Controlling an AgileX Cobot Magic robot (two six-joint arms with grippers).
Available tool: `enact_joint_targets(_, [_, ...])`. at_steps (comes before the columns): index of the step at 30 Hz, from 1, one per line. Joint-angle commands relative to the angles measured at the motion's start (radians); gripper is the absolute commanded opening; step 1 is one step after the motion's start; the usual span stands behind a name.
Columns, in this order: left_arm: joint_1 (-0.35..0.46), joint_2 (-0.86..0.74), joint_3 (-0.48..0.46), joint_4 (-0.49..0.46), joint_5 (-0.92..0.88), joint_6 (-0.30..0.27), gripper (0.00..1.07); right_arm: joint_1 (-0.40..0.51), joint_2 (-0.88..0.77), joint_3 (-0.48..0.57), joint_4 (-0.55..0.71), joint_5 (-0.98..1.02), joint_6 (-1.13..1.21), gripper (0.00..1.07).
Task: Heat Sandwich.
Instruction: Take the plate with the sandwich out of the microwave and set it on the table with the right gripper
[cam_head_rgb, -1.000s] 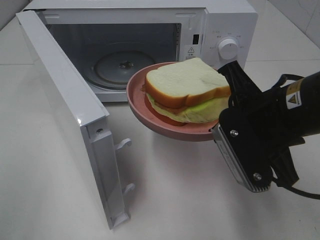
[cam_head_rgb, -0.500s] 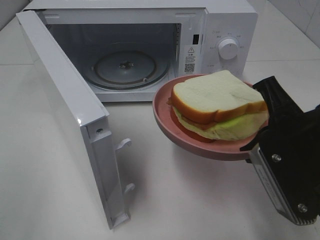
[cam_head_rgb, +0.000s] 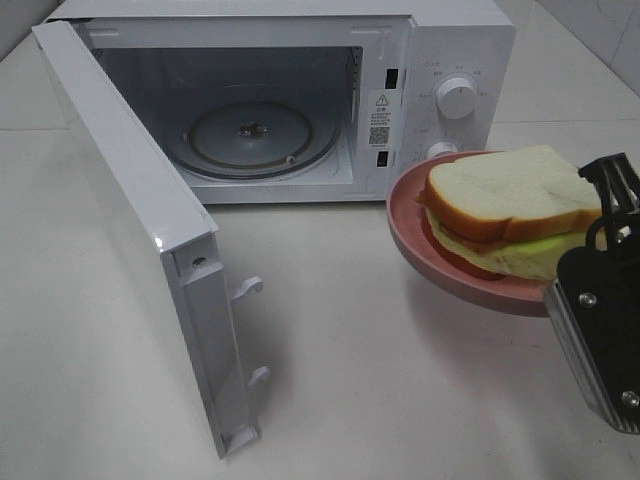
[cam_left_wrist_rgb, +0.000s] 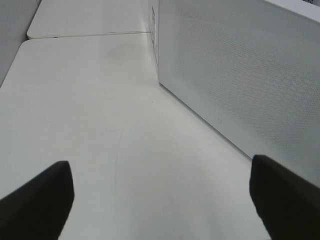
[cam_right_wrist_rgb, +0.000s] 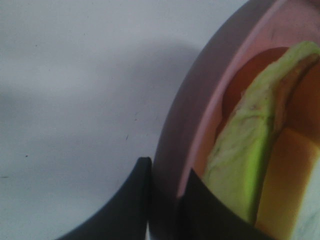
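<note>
Pink plate (cam_head_rgb: 470, 285), pinched by my right tool (cam_right_wrist_rgb: 165, 200), has drifted right of the microwave (cam_head_rgb: 300, 100) mouth; sandwich (cam_head_rgb: 510, 205) aboard; left tool (cam_left_wrist_rgb: 160, 200) wide

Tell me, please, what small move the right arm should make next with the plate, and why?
Probably carry the round pink plate further right: the right gripper holds it by the rim in mid-air, sandwich aboard, beside the open white microwave.
</note>
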Motion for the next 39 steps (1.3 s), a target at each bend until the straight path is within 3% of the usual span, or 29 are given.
enact_joint_targets(1, [0.002, -0.022, 0.004, -0.002, -0.003, -0.005, 0.89, 0.0, -0.015, -0.003, -0.069, 0.007, 0.088, 0.0])
enact_joint_targets(8, [0.002, -0.022, 0.004, -0.002, -0.003, -0.005, 0.89, 0.0, -0.015, -0.003, -0.202, 0.054, 0.336, 0.0])
enact_joint_targets(28, [0.002, -0.022, 0.004, -0.002, -0.003, -0.005, 0.89, 0.0, -0.007, -0.003, -0.361, 0.242, 0.912, 0.0])
enact_joint_targets(39, [0.002, -0.022, 0.004, -0.002, -0.003, -0.005, 0.89, 0.0, 0.137, -0.038, -0.457, 0.329, 1.268, 0.0])
